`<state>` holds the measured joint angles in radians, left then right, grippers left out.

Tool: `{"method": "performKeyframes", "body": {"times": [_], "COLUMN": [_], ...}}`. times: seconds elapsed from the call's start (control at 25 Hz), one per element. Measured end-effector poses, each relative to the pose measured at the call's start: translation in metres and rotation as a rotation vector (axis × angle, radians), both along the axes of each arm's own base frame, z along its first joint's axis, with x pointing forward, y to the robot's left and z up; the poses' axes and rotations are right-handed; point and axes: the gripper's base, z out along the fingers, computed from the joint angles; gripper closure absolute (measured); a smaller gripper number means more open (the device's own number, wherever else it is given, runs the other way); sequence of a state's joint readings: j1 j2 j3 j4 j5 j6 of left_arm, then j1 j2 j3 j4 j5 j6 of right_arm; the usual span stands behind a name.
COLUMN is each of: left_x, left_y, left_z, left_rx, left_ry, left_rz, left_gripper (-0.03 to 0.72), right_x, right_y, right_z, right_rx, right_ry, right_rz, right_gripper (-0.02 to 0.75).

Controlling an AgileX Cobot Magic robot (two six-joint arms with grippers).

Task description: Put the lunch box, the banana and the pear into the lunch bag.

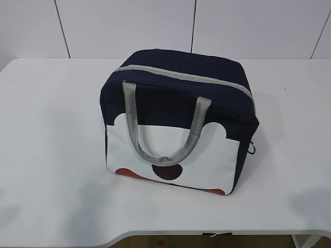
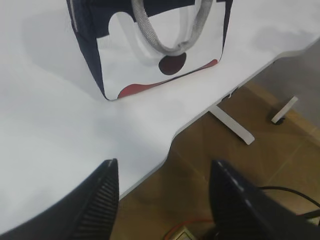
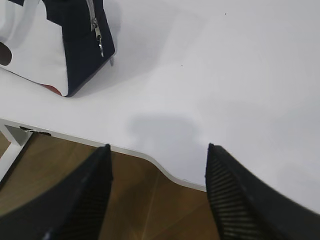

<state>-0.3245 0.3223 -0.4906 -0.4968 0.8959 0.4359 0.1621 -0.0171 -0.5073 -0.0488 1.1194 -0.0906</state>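
Exterior view, lunch bag: the lunch bag (image 1: 178, 121) stands upright near the middle of the white table (image 1: 46, 155), its white side with the red and dark-brown ovals facing the front edge.
Bag top: the grey zipper (image 1: 186, 76) runs along the navy top and looks drawn closed; a ring pull (image 1: 253, 149) hangs at the right end.
Handle: a grey webbing handle (image 1: 155, 137) droops in a loop over the white side.
Lunch box, banana, pear: none of them shows in any view.
Left gripper: the left gripper (image 2: 162, 200) hangs at the table's front edge, well apart from the bag, jaws spread wide with nothing between them; its left finger (image 2: 97, 200) is over the tabletop, the other over the floor.
Right gripper: the right gripper (image 3: 157, 195) sits back at the front edge too, to the bag's right and clear of it, jaws likewise wide and empty.
Arms from outside: neither arm shows in the exterior view.
Around: a white table leg (image 2: 231, 125) and a brown floor (image 2: 280, 150) show below the edge, with a dark cable (image 2: 285, 189) on the floor.
In the way: nothing lies between either gripper and the bag.
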Motion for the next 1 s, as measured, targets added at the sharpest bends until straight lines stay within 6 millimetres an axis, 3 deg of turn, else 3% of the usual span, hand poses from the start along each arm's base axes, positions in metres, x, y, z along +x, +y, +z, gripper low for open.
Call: {"method": "performKeyframes", "body": {"times": [0.44, 0.8, 1.0], "left_x": [-0.013, -0.051, -0.051], "left_y": [0.010, 0.036, 0.038], "left_z": [-0.006, -0.005, -0.007], "left_rx": [0.139, 0.031, 0.026], "left_ry": [0.129, -0.071, -0.064], "left_rz": [0.012, 0.204, 0.233], "left_gripper": [0.254, 0.307, 0.323], "right_x": [0.001, 0.001, 0.001], "right_y": [0.000, 0.000, 0.000], "right_z": [-0.006, -0.006, -0.007], "right_rx": [-0.006, -0.004, -0.005], "right_ry": [0.037, 0.039, 0.043], "right_rz": [-0.002, -0.006, -0.006], "right_gripper": [0.272, 0.274, 0.274]}}
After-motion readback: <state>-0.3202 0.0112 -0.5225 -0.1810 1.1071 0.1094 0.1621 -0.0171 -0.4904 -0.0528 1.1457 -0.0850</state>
